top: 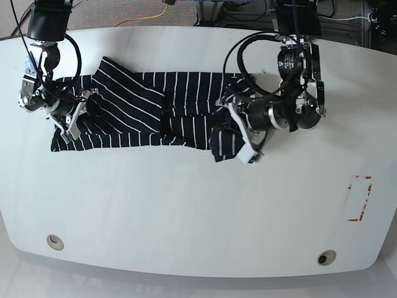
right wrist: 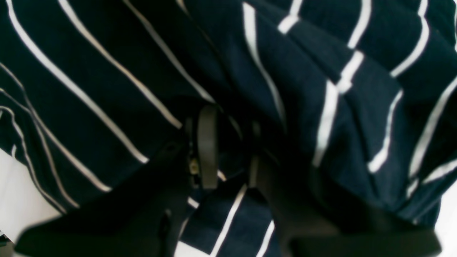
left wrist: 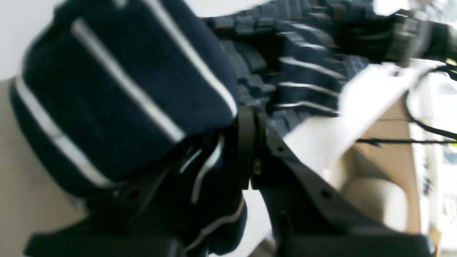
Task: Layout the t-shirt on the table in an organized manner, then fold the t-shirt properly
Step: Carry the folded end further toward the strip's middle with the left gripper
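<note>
The dark navy t-shirt point(top: 149, 118) with thin white stripes lies stretched sideways across the far half of the white table point(top: 186, 211), bunched at both ends. My left gripper point(top: 231, 127) holds the end on the right of the base view. In the left wrist view that gripper point(left wrist: 250, 150) is shut on a fold, with the t-shirt point(left wrist: 117, 100) bulging over one finger. My right gripper point(top: 79, 117) grips the opposite end. In the right wrist view it point(right wrist: 230, 150) is shut on the t-shirt point(right wrist: 321, 71), which fills nearly the whole frame.
A red rectangular marking point(top: 360, 198) sits near the table's right edge. Two small round holes point(top: 54, 241) point(top: 324, 257) lie along the near edge. Cables, one of them yellow point(top: 162, 11), run behind the far edge.
</note>
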You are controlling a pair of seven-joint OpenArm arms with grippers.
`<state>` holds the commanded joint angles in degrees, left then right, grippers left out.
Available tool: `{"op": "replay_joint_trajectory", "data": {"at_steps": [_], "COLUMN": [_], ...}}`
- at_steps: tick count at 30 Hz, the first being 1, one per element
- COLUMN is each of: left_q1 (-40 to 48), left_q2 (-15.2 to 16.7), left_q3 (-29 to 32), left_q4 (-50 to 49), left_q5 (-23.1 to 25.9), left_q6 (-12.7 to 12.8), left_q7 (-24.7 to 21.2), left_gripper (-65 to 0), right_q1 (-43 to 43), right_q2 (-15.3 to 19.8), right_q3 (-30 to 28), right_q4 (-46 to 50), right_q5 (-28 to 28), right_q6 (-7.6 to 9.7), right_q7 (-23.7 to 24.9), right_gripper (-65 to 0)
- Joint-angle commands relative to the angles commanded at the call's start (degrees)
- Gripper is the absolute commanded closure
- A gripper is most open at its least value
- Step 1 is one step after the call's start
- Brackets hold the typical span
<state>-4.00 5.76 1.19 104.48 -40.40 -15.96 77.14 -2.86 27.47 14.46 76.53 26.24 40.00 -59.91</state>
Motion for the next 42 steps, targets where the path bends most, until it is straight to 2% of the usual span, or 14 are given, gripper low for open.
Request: {"op": "replay_joint_trajectory", "data": {"at_steps": [4,9,12,25,36,38,42], "left_q1": [-0.35,-0.88,-1.67,-4.40,-8.53,-9.41,-10.81], "left_q2": [3.08,3.24,3.24,3.24,3.24,3.24,3.24], "left_q3": [3.16,5.45,6.33,7.38,11.60,12.48,13.45], "left_q4": [-0.09,-1.85,-4.48,-9.67,-13.45,-14.24,-16.26], "left_q5": [4.92,8.09,8.00,7.82,7.74,7.12,3.43], "left_q6": [0.00,0.00,0.00,0.00,0.00,0.00,0.00], "left_q7": [-0.35,-1.14,-3.52,-5.63,-6.24,-6.24,-6.15], "left_gripper": [-6.8,-6.8,-6.8,-6.8,-7.2,-9.4,-21.9], "right_q1": [0.00,0.00,0.00,0.00,0.00,0.09,0.09], "right_q2": [0.00,0.00,0.00,0.00,0.00,0.00,0.00], "right_q3": [0.00,0.00,0.09,0.18,0.18,0.09,0.09], "right_q4": [0.00,0.00,0.00,0.00,0.00,0.00,1.23], "right_q5": [0.00,0.00,0.00,0.00,0.09,0.09,0.09], "right_q6": [0.00,0.00,0.00,0.00,0.00,0.00,0.00], "right_q7": [0.00,0.00,0.00,0.00,0.00,0.00,0.00], "right_gripper": [-11.6,-11.6,-11.6,-11.6,-11.6,-11.6,-11.6]}}
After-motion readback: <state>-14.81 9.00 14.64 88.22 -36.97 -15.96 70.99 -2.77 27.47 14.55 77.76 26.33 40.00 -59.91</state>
